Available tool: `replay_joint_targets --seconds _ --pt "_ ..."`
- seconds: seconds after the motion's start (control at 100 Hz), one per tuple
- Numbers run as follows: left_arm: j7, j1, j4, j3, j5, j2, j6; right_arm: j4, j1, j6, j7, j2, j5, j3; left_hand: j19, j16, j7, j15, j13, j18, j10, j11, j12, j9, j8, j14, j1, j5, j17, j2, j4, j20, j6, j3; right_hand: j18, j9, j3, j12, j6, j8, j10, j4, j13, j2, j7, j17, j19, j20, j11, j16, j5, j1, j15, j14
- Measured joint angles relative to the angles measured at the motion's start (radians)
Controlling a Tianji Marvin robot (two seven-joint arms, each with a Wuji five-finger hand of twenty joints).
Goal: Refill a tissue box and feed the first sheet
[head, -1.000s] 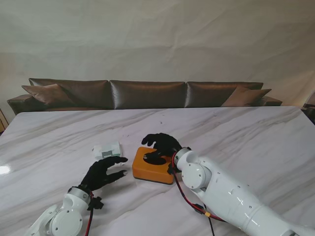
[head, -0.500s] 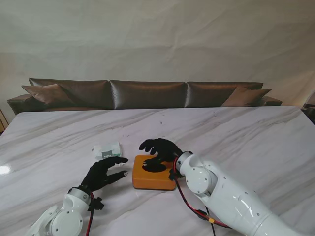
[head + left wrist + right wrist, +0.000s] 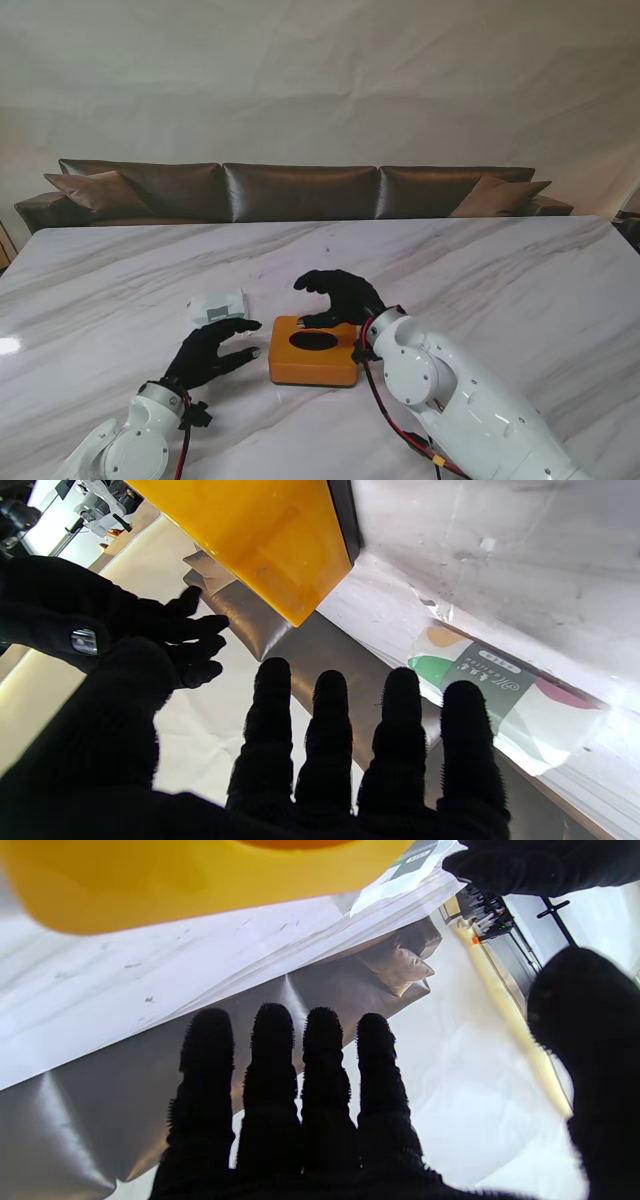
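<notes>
One marble table [image 3: 520, 270], perhaps glossy.

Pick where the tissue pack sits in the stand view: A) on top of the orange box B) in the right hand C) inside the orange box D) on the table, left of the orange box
D: the tissue pack lies on the marble table, to the left of the orange box and apart from it, with neither hand on it.

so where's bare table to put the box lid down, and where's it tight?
Free: the marble table right of the orange tissue box, out to the right edge, and the far strip toward the sofa. Also the far-left corner. Crowded: the small gap between the tissue pack, left robot hand, box and right robot hand.
</notes>
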Motion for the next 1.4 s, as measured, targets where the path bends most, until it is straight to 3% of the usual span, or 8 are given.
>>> replay_joint_targets --seconds 0.21,0.3,0.42,0.52,0.7,1.4 --pt "0.007 0.000 0.000 0.001 0.000 0.000 -0.007 -0.139 -0.086 0.070 0.066 0.035 -0.092 0.055 0.000 0.000 0.006 0.000 0.000 0.001 0.000 0.000 0.000 0.000 0.000 0.000 0.000 0.000 0.000 0.000 0.000 0.000 0.000 0.000 -0.109 0.057 -0.002 0.000 0.000 0.015 0.001 -0.010 0.120 0.000 -0.003 0.252 0.348 0.120 0.011 0.000 0.042 -0.010 0.065 0.002" --pt "0.008 -0.001 0.001 0.001 -0.002 0.000 -0.019 -0.170 -0.114 0.083 0.064 0.043 -0.129 0.062 0.000 0.000 0.006 0.000 0.000 0.001 0.000 0.000 0.000 0.000 0.000 0.000 0.000 0.000 0.000 0.000 0.000 0.000 0.000 0.000 -0.156 0.116 0.003 -0.008 0.000 0.016 0.002 -0.011 0.196 0.000 -0.006 0.383 0.482 0.125 0.004 0.000 0.079 -0.032 0.092 -0.006" --pt "0.008 -0.001 0.003 0.001 -0.004 0.000 -0.035 -0.196 -0.141 0.097 0.064 0.054 -0.216 0.063 0.000 0.000 0.006 0.000 0.000 0.002 0.000 0.000 0.000 0.000 0.000 0.000 0.000 0.000 0.000 0.000 0.000 0.000 0.000 0.000 -0.174 0.181 0.014 -0.018 -0.001 0.013 0.003 -0.021 0.284 -0.001 -0.002 0.531 0.567 0.105 0.004 -0.008 0.135 -0.058 0.111 -0.022" --pt "0.008 0.000 0.004 -0.001 -0.004 0.000 -0.044 -0.211 -0.152 0.101 0.073 0.064 -0.228 0.056 0.000 0.000 0.006 0.000 0.000 0.002 0.000 0.000 0.000 0.000 0.000 0.000 0.000 0.000 0.000 0.000 0.000 0.000 0.000 0.000 -0.188 0.224 0.020 -0.043 -0.001 0.019 0.013 -0.023 0.332 -0.003 0.007 0.619 0.592 0.075 -0.002 -0.029 0.158 -0.072 0.113 -0.034" --pt "0.018 0.008 0.004 -0.002 -0.004 -0.001 -0.051 -0.213 -0.156 0.102 0.069 0.068 -0.246 0.031 0.000 0.000 0.006 0.000 0.000 0.003 0.000 0.000 0.000 0.000 0.000 0.000 0.000 0.000 0.000 0.000 0.000 0.000 0.000 0.000 -0.204 0.229 0.028 -0.068 0.001 0.011 0.024 -0.033 0.358 -0.003 0.010 0.671 0.592 0.048 -0.003 -0.063 0.170 -0.074 0.102 -0.042" --pt "0.021 0.025 0.004 -0.002 -0.016 -0.004 -0.054 -0.112 -0.094 0.113 0.036 0.061 -0.264 -0.069 0.000 0.000 0.006 0.000 0.000 0.005 0.000 0.000 0.000 0.000 0.000 0.000 0.000 0.000 0.000 0.000 0.000 0.001 0.000 0.000 -0.223 0.232 0.039 -0.104 0.027 -0.015 0.046 -0.043 0.375 -0.011 0.019 0.712 0.605 0.045 -0.004 -0.084 0.170 -0.084 0.077 -0.046"
